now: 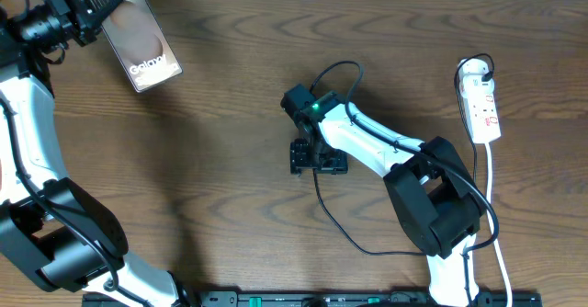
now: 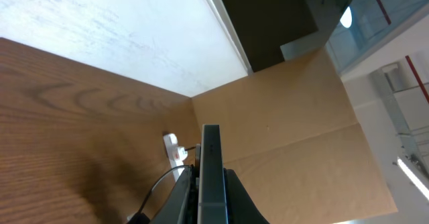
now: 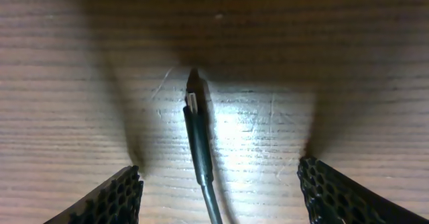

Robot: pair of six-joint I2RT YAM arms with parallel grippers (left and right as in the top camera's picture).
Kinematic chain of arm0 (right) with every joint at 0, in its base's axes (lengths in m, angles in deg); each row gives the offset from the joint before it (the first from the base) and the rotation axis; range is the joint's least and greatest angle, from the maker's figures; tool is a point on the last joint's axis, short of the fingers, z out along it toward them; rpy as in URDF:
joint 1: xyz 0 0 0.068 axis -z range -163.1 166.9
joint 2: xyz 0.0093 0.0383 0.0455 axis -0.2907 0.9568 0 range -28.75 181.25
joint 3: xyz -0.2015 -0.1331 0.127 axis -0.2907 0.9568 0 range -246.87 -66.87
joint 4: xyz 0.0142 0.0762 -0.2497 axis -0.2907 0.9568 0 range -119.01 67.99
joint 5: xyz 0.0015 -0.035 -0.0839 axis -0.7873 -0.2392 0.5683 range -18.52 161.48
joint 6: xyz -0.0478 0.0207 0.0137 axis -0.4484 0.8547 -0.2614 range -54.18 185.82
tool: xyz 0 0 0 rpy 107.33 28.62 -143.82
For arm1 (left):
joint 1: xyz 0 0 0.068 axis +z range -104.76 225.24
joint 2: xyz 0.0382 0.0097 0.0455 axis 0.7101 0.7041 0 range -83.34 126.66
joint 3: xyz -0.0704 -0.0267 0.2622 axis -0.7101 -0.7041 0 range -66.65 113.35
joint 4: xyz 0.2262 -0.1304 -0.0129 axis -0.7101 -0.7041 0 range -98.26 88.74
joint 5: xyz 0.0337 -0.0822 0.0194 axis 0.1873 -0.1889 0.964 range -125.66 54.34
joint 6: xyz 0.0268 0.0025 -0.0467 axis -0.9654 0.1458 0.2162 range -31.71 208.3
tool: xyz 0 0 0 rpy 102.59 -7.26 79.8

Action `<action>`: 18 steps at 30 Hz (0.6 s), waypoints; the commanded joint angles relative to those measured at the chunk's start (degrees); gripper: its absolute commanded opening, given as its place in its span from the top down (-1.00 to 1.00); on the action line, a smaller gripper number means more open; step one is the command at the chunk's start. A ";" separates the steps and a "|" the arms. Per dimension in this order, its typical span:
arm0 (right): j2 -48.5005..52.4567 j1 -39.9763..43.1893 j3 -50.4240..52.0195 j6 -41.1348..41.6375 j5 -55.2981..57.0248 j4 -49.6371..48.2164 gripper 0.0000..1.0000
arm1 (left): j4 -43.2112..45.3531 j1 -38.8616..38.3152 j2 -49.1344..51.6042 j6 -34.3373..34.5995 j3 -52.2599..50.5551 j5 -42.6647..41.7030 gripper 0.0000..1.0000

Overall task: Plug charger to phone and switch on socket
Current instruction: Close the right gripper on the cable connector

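Left end effector [image 1: 92, 11] clamped on phone [image 1: 140, 33] at far-left corner, likely presenting its port. Right end effector [image 3: 220, 174] spread apart, straddling charger plug tip [image 3: 193, 110] lying on bench [image 3: 335, 49], apparently for pickup. Socket [image 1: 480, 100] far right, unattended.

Qty: 1 phone [image 1: 140, 33], 1 charger [image 3: 199, 140], 1 socket [image 1: 480, 105], 1 table [image 1: 230, 160].

Gold phone [image 1: 140, 33] top-L, tilted; blk charger [image 3: 199, 140] tip flat at ctr, unplugged; white socket [image 1: 481, 103] far R.
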 commanded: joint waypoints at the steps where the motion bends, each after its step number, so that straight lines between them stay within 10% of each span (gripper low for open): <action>1: 1.33 -0.17 -0.33 0.61 0.85 -0.46 -0.48 | 0.31 0.00 -0.63 -0.35 0.44 -1.66 0.85; 18: 1.33 0.02 -0.33 1.88 1.09 -3.56 -0.41 | 0.28 0.00 -0.63 -0.35 0.44 -1.68 0.85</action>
